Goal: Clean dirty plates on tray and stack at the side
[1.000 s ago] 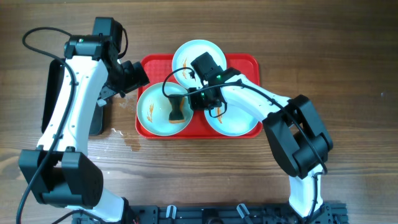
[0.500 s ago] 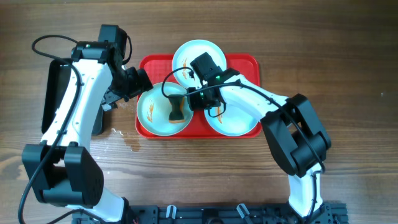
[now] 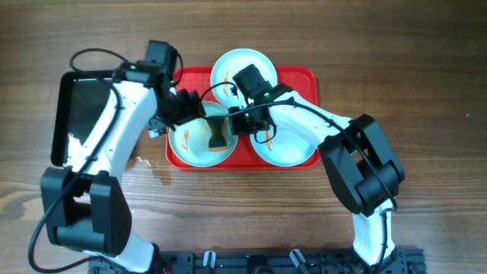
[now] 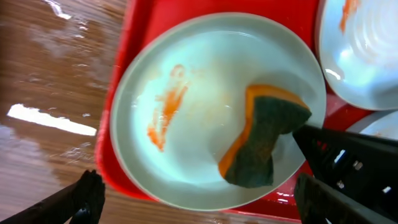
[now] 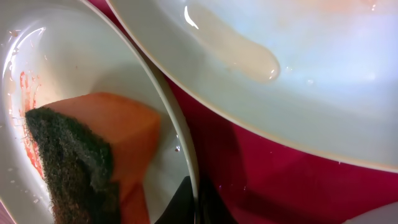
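Plate under sponge: right wrist alone shows right hand pinching its rim; left hand wide.

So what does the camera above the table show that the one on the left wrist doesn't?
The overhead view shows more of the back plate and the right plate. It also shows the whole red tray and the black tray beside it.

Only the left wrist view shows the orange-brown smear close up, and the left gripper with its fingers wide apart.

Both views show the sponge lying in the left plate.
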`<action>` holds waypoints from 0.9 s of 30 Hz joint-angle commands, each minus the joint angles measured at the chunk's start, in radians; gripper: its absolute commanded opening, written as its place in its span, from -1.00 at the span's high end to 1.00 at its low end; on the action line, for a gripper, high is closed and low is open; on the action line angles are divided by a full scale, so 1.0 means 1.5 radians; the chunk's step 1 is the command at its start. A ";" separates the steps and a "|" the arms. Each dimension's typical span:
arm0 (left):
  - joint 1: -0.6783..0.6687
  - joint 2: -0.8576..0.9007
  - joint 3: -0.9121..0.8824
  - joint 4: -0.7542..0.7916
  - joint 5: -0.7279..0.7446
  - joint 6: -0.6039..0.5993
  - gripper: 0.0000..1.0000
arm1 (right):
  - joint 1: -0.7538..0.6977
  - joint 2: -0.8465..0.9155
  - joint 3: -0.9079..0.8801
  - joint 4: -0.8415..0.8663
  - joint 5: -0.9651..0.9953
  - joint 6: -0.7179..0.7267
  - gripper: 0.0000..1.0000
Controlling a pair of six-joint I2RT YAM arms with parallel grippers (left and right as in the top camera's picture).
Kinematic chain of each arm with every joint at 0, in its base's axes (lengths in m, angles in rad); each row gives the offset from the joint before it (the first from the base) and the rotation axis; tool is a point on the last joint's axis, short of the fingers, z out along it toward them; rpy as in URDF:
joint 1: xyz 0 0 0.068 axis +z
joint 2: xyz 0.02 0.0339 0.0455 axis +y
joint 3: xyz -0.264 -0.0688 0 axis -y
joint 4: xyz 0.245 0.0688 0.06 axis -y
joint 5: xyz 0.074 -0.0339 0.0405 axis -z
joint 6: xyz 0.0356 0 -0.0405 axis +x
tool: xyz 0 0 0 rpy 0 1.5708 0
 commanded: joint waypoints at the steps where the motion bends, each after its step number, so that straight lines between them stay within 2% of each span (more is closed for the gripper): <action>1: -0.016 0.009 -0.042 0.034 0.024 -0.002 -0.90 | 0.005 0.018 -0.004 -0.002 -0.003 0.002 0.91; 5: -0.016 0.009 -0.079 0.085 0.052 -0.001 -0.63 | 0.005 0.018 -0.004 -0.003 -0.003 0.002 0.90; 12: -0.017 0.009 -0.139 0.190 0.130 -0.001 -0.55 | 0.005 0.018 -0.004 -0.004 -0.004 0.002 0.90; 15: -0.028 0.009 -0.151 0.211 0.129 0.004 -0.55 | 0.005 0.018 -0.004 -0.004 -0.003 0.003 0.90; 17: -0.049 0.009 -0.152 0.227 0.128 0.040 -0.55 | 0.005 0.018 -0.004 -0.002 -0.003 0.003 0.90; 24: -0.112 0.009 -0.152 0.232 0.002 0.043 -0.59 | 0.005 0.018 -0.004 -0.002 -0.003 0.013 0.90; 27: -0.117 0.009 -0.152 0.232 -0.023 0.028 -0.54 | 0.005 0.018 -0.004 -0.002 -0.003 0.013 0.90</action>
